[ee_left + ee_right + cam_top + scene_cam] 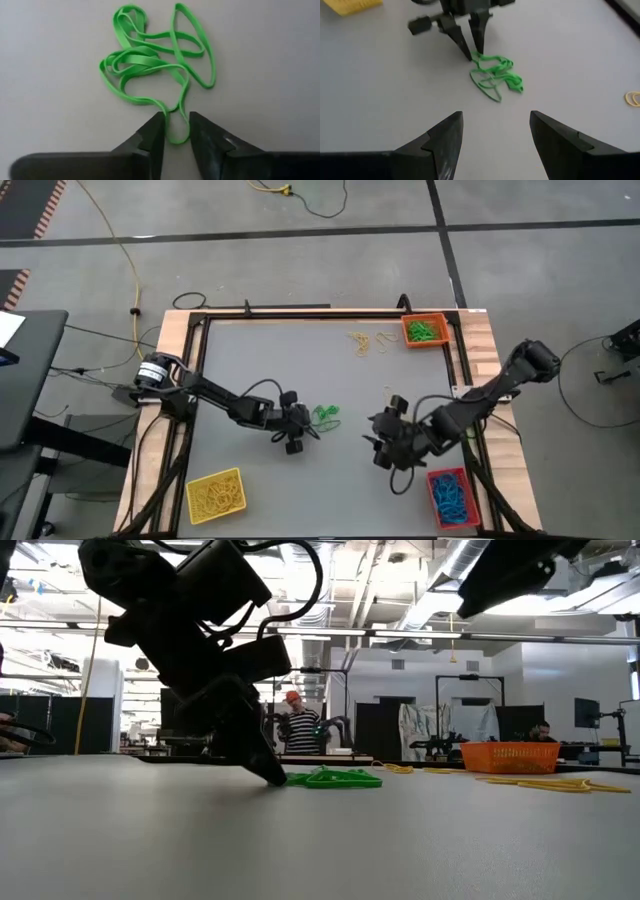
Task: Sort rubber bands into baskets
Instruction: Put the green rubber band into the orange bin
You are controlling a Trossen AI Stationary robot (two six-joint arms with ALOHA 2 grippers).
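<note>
L gripper sits at table centre, tips down on the mat, fingers narrowed around the near loop of a tangle of green rubber bands; a gap shows each side of the loop, so can't tell if it's pinched yet. Rest of the tangle lies at 3 o'clock of the gripper in the high view. R gripper hovers further toward 3 o'clock, fingers spread wide, nothing in them. Baskets: orange basket w/ green bands at 1 o'clock, yellow basket at 7, red basket w/ blue bands at 5. Loose yellow bands beside the orange one.
</note>
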